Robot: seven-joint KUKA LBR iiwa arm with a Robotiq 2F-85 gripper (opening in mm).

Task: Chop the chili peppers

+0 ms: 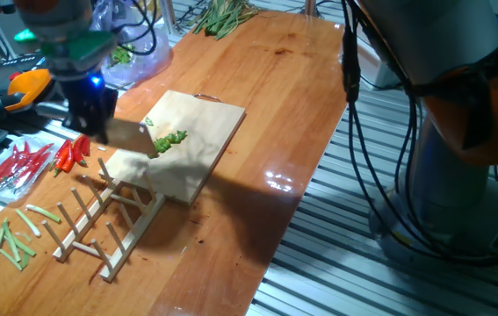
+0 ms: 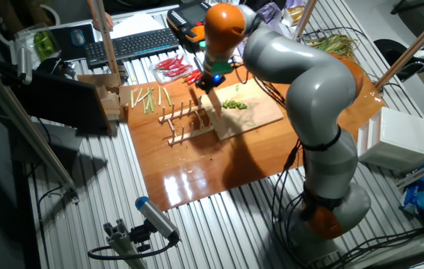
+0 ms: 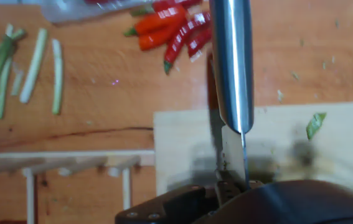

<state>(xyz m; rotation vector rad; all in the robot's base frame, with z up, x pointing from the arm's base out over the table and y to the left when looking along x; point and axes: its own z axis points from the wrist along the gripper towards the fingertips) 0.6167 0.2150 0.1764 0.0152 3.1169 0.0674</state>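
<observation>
The green chili peppers (image 1: 171, 140) lie as a small cluster of bits near the middle of the wooden cutting board (image 1: 200, 118). They also show in the other fixed view (image 2: 232, 104). My gripper (image 1: 90, 114) is shut on a knife (image 1: 130, 133), whose blade points toward the chili from the left, tip just beside it. In the hand view the steel handle (image 3: 231, 62) runs up from the gripper (image 3: 232, 186) over the board's edge (image 3: 182, 149). One green chili bit (image 3: 315, 124) lies on the board right of the blade.
Long red chilies (image 1: 71, 154) and a bag of more (image 1: 16, 167) lie left of the board. Pale green stalk sticks (image 1: 7, 237) lie at the front left. A wooden rack (image 1: 104, 219) stands against the board's near edge. Green herbs (image 1: 222, 16) lie at the far end.
</observation>
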